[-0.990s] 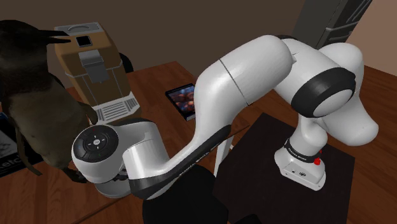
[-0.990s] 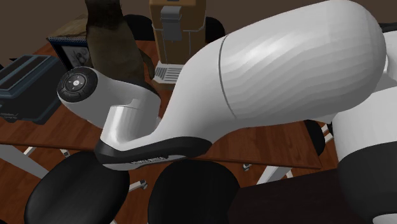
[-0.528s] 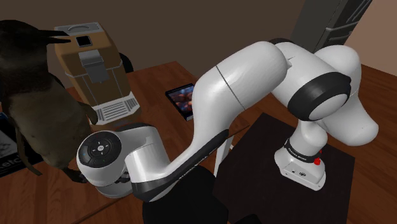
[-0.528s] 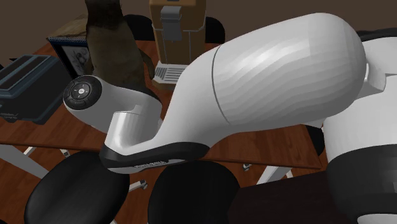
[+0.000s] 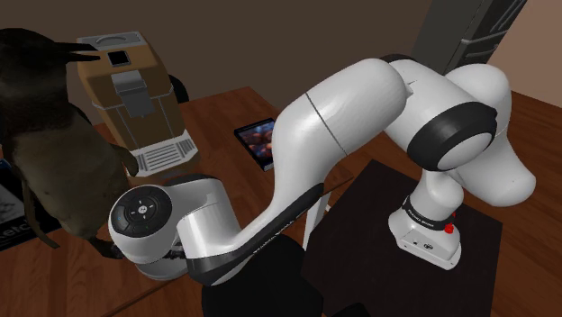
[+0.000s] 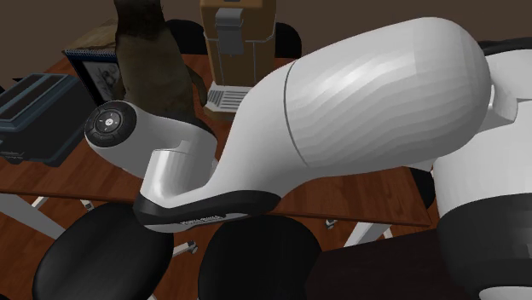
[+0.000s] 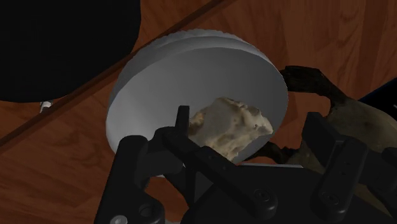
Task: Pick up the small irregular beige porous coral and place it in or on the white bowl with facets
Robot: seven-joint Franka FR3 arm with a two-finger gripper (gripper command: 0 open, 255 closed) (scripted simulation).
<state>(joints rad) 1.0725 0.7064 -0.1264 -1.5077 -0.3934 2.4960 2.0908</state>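
Entry, release step: a black seat (image 7: pixel 57 44) is showing beyond the counter (image 7: pixel 63 184) edge, which is running just beside the white bowl (image 7: pixel 159 89); the beige coral (image 7: pixel 232 127) is lying over the bowl's inside, between fingers standing spread, so the end effector (image 7: pixel 249 124) is pinching nothing. Handling, as judged: a straight lift clear is suiting best; a dark bird figure (image 7: pixel 372 127) is crowding the far side, leaving open room mostly upward.
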